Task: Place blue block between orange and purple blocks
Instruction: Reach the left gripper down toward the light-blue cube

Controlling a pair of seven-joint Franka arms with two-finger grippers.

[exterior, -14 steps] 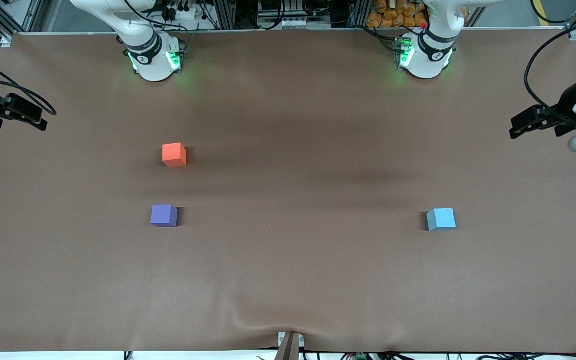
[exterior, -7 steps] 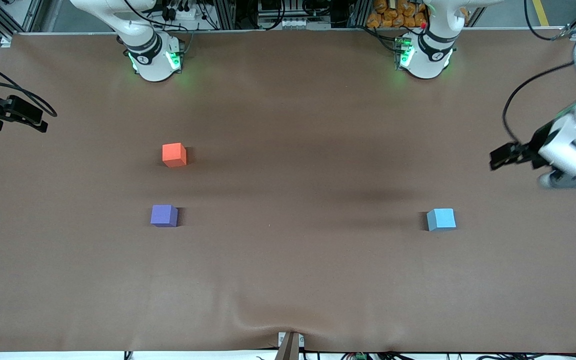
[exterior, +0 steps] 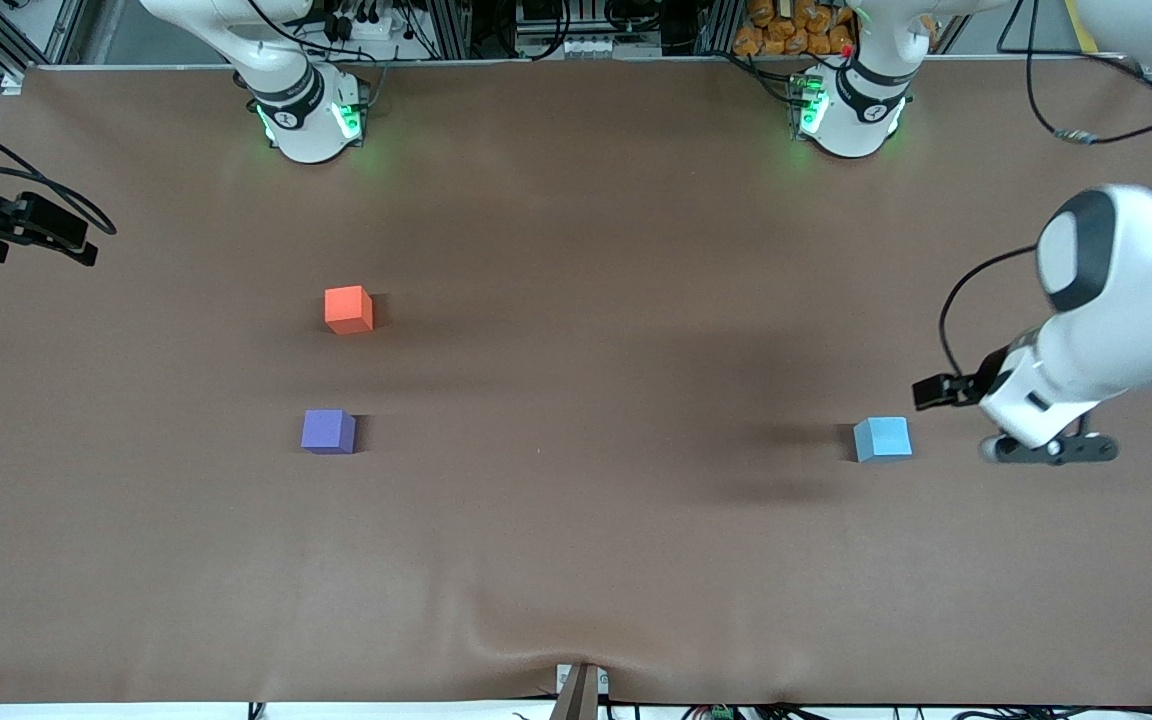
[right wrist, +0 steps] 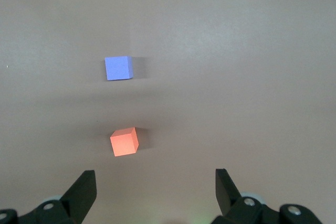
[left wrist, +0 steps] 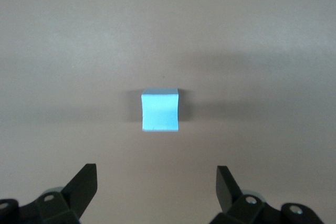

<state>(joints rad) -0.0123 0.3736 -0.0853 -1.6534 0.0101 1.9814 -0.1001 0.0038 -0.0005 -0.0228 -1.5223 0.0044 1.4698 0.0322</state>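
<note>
Sky-blue and matte, the blue block [exterior: 882, 439] sits on the brown table [exterior: 596, 520] toward the left arm's end, well apart from the other two cubes. Both of those lie toward the right arm's end: the orange block [exterior: 348, 309] farther from the front camera, the purple block [exterior: 328, 431] nearer to it, with a bare strip of table between them. The purple block lies about as near the front camera as the blue one.

Over the table just beside the blue block, on the side toward the table's end, hangs the left gripper [left wrist: 157, 187]; its fingers [left wrist: 84, 186] are spread wide with nothing between them, and in the left wrist view the blue block [left wrist: 160, 109] lies ahead of the gap, apart from both fingers.

At the edge of the table's other end waits the right gripper [right wrist: 156, 190], likewise spread wide and holding nothing. Its wrist view shows the orange block [right wrist: 124, 141] closer to it and the purple block [right wrist: 117, 68] farther off, neither one touched
</note>
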